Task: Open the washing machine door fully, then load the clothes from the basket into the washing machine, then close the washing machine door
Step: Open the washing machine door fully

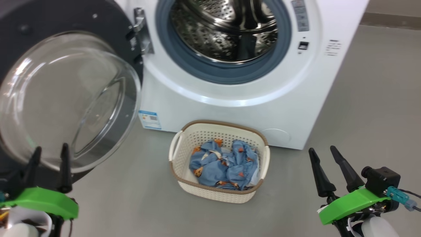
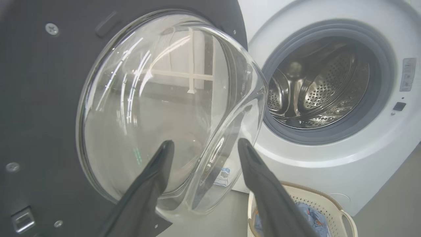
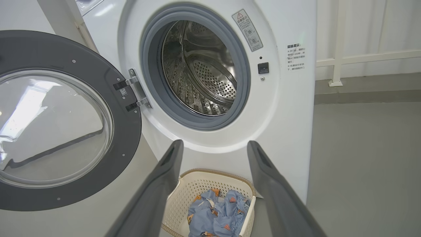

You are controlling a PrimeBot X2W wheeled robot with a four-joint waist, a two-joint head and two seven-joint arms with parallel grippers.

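Observation:
The washing machine [image 1: 236, 98] stands with its steel drum [image 1: 227, 29] exposed. Its door [image 1: 65, 95] is swung wide open to the left, glass bowl bulging toward me, black rim [image 3: 39, 49] hinged at the left of the opening. On the floor in front sits the basket [image 1: 218, 135] holding the blue printed clothes [image 1: 223, 164]. My left gripper [image 1: 49, 154] is open at the lower left, fingers just in front of the door's glass [image 2: 158, 108], holding nothing. My right gripper [image 1: 327, 154] is open at the lower right, empty, to the right of the basket [image 3: 197, 184].
Grey floor [image 1: 361, 115] spreads to the right of the machine and around the basket. A white railing [image 3: 338, 59] and wall stand behind the machine on the right. A blue label [image 1: 149, 120] is stuck low on the machine's front.

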